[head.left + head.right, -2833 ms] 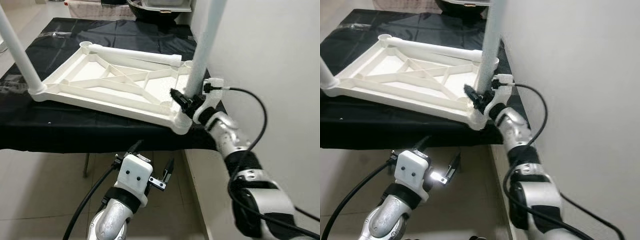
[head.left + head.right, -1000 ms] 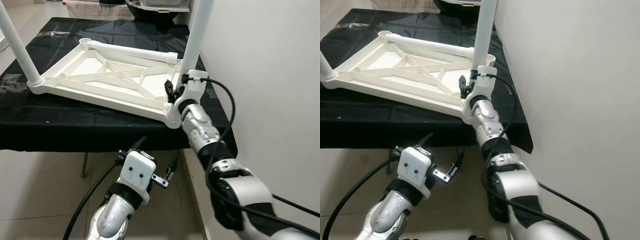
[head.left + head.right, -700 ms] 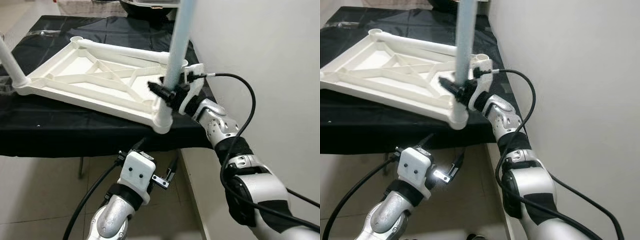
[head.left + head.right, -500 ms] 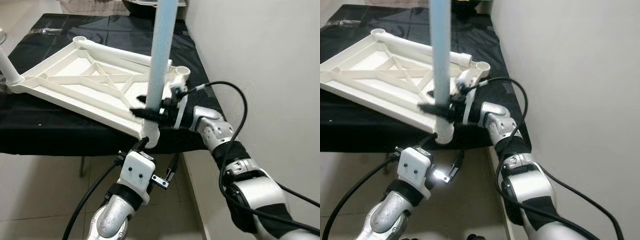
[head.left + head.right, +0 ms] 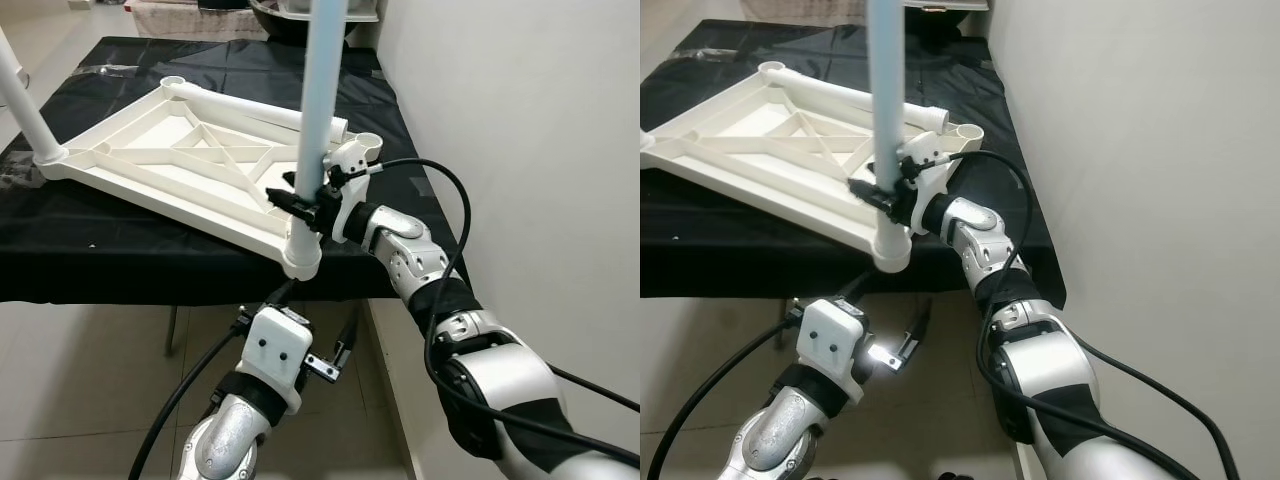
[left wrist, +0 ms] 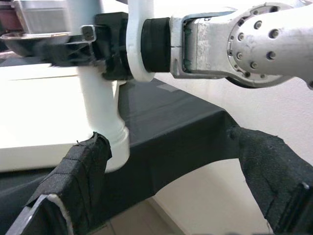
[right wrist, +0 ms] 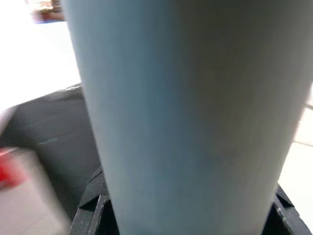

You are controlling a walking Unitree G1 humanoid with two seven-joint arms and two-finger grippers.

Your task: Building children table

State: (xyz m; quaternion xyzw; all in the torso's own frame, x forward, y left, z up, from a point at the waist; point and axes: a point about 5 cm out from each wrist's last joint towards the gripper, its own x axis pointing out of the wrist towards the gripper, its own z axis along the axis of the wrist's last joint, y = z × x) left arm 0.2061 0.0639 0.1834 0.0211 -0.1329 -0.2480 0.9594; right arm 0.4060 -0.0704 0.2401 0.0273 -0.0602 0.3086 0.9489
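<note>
Head views: right gripper [image 5: 308, 203] clamped around upright pale table leg [image 5: 321, 90] just above near corner socket of upturned white tabletop [image 5: 150, 165] on black-covered table [image 5: 120, 265], left gripper [image 5: 300, 340] in front of table edge, fingers spread, holding nothing; left wrist: black fingers [image 6: 80, 171] apart in front of corner socket; right wrist: leg close between fingers.

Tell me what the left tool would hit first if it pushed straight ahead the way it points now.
Probably the white corner socket of the tabletop frame, where the right tool grips the upright leg. The left tool sits in front of the table edge; depth is unclear.
</note>
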